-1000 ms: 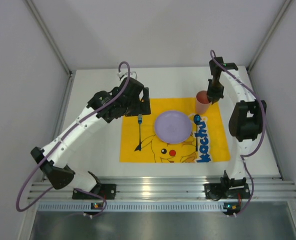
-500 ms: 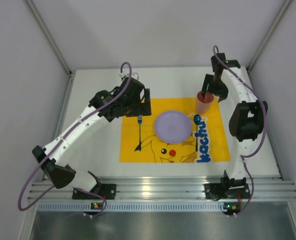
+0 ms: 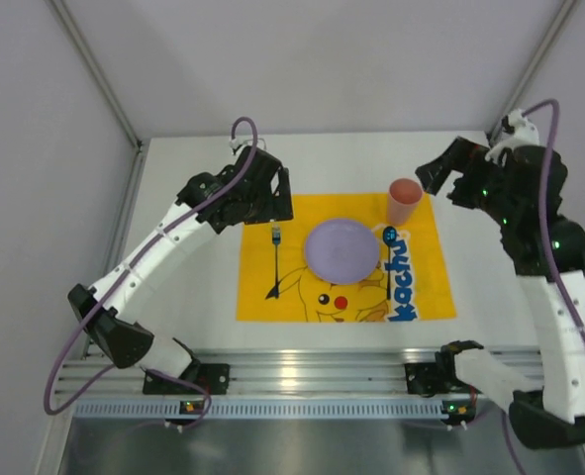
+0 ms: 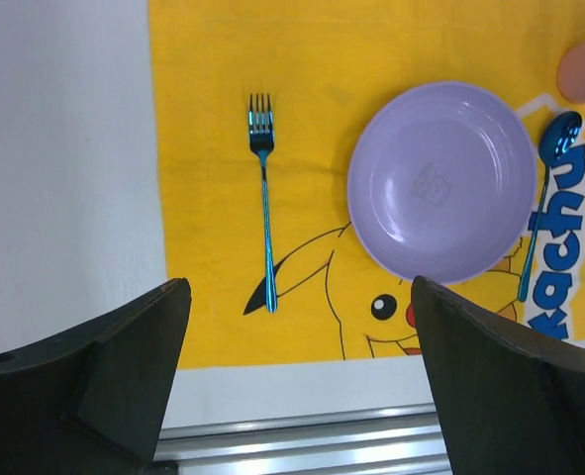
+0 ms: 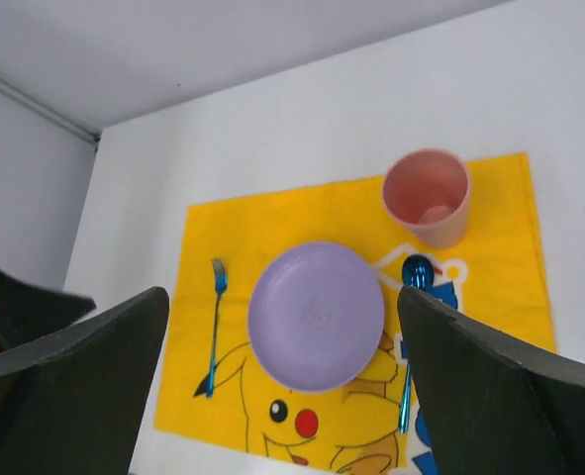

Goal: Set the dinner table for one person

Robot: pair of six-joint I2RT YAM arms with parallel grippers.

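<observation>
On the white dinner table [image 3: 183, 277] lies a yellow Pikachu cloth [image 3: 262, 297]. A purple plate [image 3: 341, 247] sits at the cloth's middle. A blue fork [image 3: 275, 259] lies left of the plate and a blue spoon [image 3: 388, 252] right of it. A pink cup [image 3: 403, 201] stands upright at the cloth's far right corner. My left gripper [image 3: 280, 198] hovers open above the cloth's far left corner, holding nothing. My right gripper [image 3: 438, 178] is open, raised to the right of the cup and apart from it. The right wrist view looks down on the plate [image 5: 317, 315], fork [image 5: 214, 327], spoon [image 5: 411, 327] and cup [image 5: 426, 196].
A ribbed aluminium rail [image 3: 302, 371] runs along the table's near edge, with both arm bases on it. White walls close in the back and both sides. Bare white tabletop [image 5: 272, 139] surrounds the cloth.
My right gripper opened and let go of the pink cup, then rose and swung away to the right. The cup stays upright on the cloth. The left arm barely moved.
</observation>
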